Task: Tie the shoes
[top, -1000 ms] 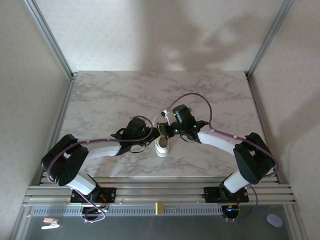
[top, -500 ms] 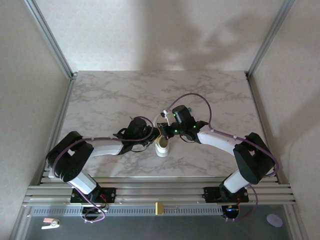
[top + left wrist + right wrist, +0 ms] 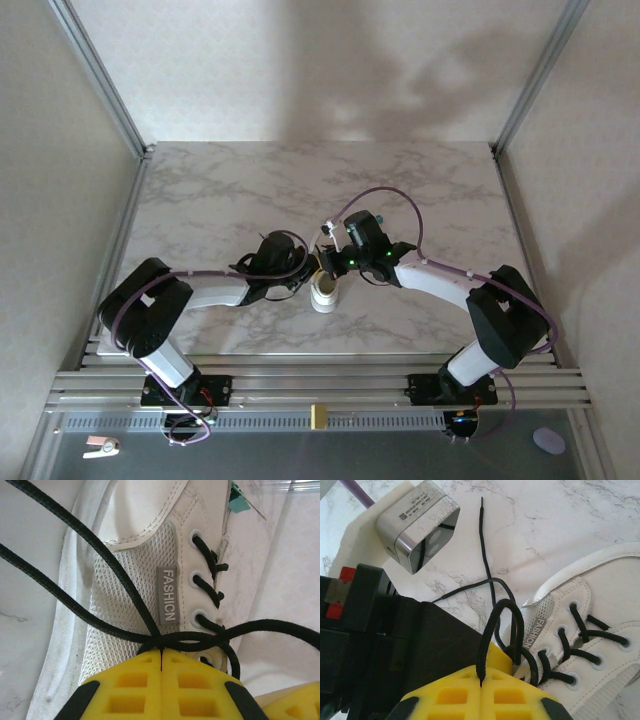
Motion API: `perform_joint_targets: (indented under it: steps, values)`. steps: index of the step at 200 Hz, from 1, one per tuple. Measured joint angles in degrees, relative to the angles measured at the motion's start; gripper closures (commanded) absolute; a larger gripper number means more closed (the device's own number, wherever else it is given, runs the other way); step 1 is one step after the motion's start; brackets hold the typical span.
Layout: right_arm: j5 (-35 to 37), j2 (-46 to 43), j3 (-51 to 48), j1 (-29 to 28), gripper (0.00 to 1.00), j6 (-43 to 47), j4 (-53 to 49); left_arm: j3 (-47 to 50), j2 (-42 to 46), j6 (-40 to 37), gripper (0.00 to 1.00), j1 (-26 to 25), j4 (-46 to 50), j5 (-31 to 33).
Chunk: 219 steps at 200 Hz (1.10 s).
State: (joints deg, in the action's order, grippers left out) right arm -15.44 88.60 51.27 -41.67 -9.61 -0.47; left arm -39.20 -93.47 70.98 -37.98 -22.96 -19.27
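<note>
The white sneaker (image 3: 325, 293) stands at mid-table between both arms, toe away from me. In the left wrist view its mesh side with a grey "FASHION" tag (image 3: 167, 595) is close up. My left gripper (image 3: 161, 652) is shut on the black laces (image 3: 120, 572) where two strands cross beside the eyelets. My right gripper (image 3: 481, 679) is shut on a loop of black lace (image 3: 512, 615) that arches up and back down to the sneaker (image 3: 600, 630). From above, the left gripper (image 3: 303, 268) and the right gripper (image 3: 326, 262) nearly touch over the sneaker's top.
A loose lace end (image 3: 482, 530) trails over the marble table (image 3: 220, 190). The left arm's black wrist and silver camera box (image 3: 417, 525) crowd the right gripper. A small green thing (image 3: 237, 502) lies by the sneaker's far end. Metal frame posts (image 3: 105, 80) flank the table.
The left gripper has closed onto the laces and its arm has slid slightly right toward the sneaker. The right gripper has stayed shut on its loop, barely moving.
</note>
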Motion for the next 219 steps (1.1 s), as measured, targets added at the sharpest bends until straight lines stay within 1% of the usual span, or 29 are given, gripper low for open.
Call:
perform_joint_targets:
  steps: [47, 95, 148, 219]
  values:
    - [2.43, 0.0, 0.0, -0.28, 1.0, 0.0, -0.02, -0.11, 4.66, -3.15, 1.0, 0.76, 2.49, 2.58]
    - [4.11, 0.0, 0.0, -0.28, 1.0, 0.0, -0.22, 1.9, 8.85, -5.46, 1.0, 1.84, 2.62, 3.45]
    - [7.48, 0.0, 0.07, -0.39, 1.0, -0.02, -0.98, 4.81, 10.54, -8.39, 1.0, 2.58, 1.6, 2.73]
    - [11.85, 0.0, 0.63, -0.59, 1.0, -0.22, -3.17, 11.21, 13.92, -13.97, 1.0, 3.82, -3.45, 0.74]
